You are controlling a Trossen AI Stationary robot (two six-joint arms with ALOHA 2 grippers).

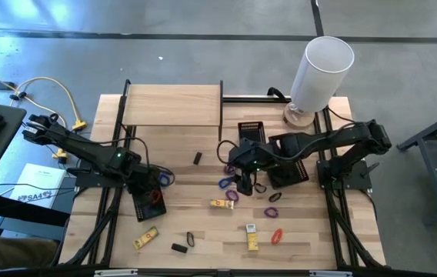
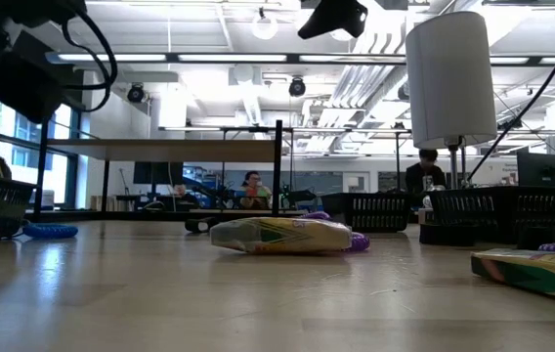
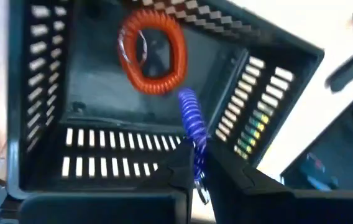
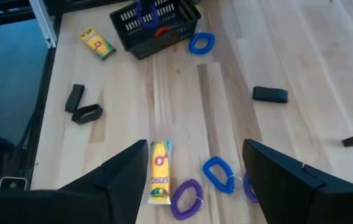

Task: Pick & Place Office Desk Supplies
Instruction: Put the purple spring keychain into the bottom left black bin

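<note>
Left wrist view — left gripper jaws pinching blue coil over black mesh tray; right jaws spread.

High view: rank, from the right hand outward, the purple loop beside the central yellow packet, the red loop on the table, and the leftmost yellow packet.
1. Purple loop, just beside the right hand, middle of the table.
2. Red loop, lower right.
3. Leftmost yellow packet, lower left, farthest.
</note>
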